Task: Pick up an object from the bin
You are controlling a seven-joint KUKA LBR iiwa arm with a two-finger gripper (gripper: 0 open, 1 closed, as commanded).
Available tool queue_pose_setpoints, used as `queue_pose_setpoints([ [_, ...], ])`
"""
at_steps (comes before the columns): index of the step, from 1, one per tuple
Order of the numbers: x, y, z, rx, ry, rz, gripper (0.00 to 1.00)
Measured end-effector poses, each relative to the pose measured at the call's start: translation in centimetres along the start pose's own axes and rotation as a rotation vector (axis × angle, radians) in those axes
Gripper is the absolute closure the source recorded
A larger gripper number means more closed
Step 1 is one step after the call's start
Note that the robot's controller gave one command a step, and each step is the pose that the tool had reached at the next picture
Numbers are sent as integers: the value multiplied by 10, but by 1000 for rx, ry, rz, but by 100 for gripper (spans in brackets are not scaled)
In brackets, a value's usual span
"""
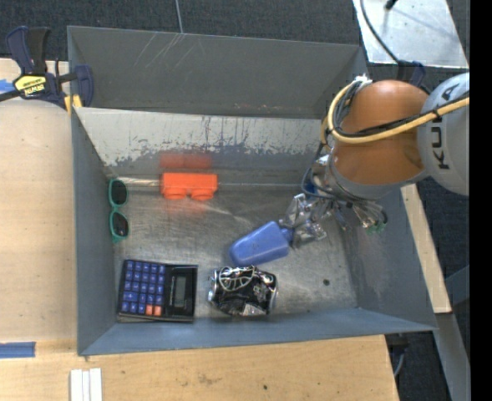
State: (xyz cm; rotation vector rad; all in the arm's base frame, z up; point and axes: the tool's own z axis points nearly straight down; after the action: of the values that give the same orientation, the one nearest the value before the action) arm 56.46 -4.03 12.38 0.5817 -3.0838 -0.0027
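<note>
My gripper (306, 222) is low in the right half of the bin, below the arm's orange cover. Its metal fingers sit at the right end of a blue rounded wedge-shaped thing (259, 243), which lies tilted on the bin floor. The fingertips touch or overlap that end, but the view does not show whether they close on it. A crushed black can (242, 291) lies just below the blue thing, near the front wall.
A dark calculator with blue keys (157, 290) lies at the front left. Green-rimmed sunglasses (117, 208) rest against the left wall. An orange block (189, 185) sits at the back, near the rear slope. The arm comes in over the right wall.
</note>
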Motion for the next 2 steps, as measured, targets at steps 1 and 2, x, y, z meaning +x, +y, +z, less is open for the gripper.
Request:
queue_pose_setpoints([
  [1, -20, -17, -31, 6, -10, 6, 100],
  [2, 1, -8, -43, 3, -6, 15, 100],
])
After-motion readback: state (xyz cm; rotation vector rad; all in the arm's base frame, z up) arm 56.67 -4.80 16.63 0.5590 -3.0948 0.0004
